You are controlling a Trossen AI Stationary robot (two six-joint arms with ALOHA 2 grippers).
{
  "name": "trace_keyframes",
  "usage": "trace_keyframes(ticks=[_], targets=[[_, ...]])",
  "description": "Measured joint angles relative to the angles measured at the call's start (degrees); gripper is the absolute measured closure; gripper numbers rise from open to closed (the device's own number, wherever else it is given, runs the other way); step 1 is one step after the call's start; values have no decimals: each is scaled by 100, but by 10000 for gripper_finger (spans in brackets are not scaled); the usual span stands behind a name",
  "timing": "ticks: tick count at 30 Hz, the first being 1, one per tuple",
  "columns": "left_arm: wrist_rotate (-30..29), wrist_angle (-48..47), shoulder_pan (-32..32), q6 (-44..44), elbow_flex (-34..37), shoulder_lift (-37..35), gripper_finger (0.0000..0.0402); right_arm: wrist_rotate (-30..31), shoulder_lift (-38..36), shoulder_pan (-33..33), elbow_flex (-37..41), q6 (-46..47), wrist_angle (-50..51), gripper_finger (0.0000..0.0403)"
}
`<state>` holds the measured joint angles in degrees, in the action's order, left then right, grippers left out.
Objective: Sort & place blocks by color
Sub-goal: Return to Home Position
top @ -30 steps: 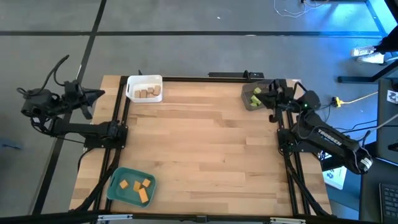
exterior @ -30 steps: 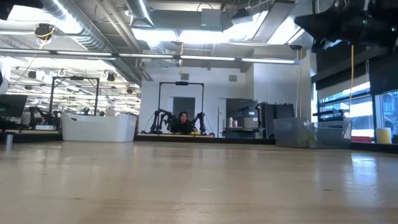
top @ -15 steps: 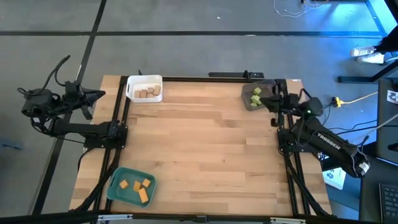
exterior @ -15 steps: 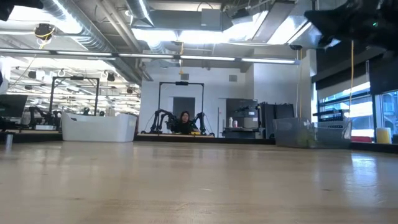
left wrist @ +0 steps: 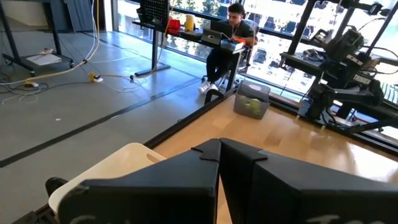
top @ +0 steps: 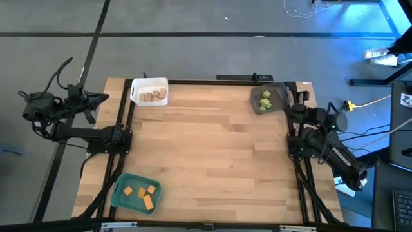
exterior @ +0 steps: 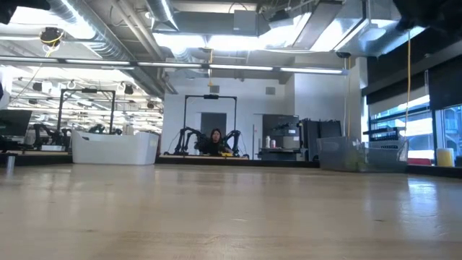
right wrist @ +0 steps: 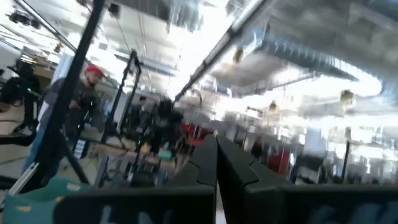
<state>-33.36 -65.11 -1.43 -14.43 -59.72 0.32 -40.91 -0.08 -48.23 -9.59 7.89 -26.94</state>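
The blocks lie sorted in three trays. Tan blocks (top: 152, 96) are in the white tray (top: 136, 86) at the far left. Green blocks (top: 264, 98) are in the grey tray (top: 255, 106) at the far right. Orange blocks (top: 143, 192) are in the teal tray (top: 122, 200) at the near left. My left gripper (top: 105, 98) is shut and empty, just off the table's left edge beside the white tray. My right gripper (top: 291, 108) is shut and empty, at the table's right edge next to the grey tray.
The wooden tabletop (top: 212, 148) between the trays is bare. Black frame rails (top: 122, 135) run along its left and right edges. In the left wrist view a person (left wrist: 227, 31) sits at a desk beyond the table's far side.
My right gripper has drawn back from above the grey tray toward the table's right edge, rolling about its own axis as it went, and has stayed shut. The green blocks it stood over now show fully in the tray.
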Motion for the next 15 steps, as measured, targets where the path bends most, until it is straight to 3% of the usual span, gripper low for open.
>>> trace_keyframes(ticks=[3,8,12,15], targets=[[6,-1,2,2,0,2,402,-161,40,0,-3,-196,-278,402],[59,-3,2,4,0,2,401,20,81,0,-6,-327,413,402],[74,-3,2,4,0,2,401,785,111,0,35,-857,1216,402],[74,-1,2,4,2,2,402,1270,106,0,206,-1120,1079,402]])
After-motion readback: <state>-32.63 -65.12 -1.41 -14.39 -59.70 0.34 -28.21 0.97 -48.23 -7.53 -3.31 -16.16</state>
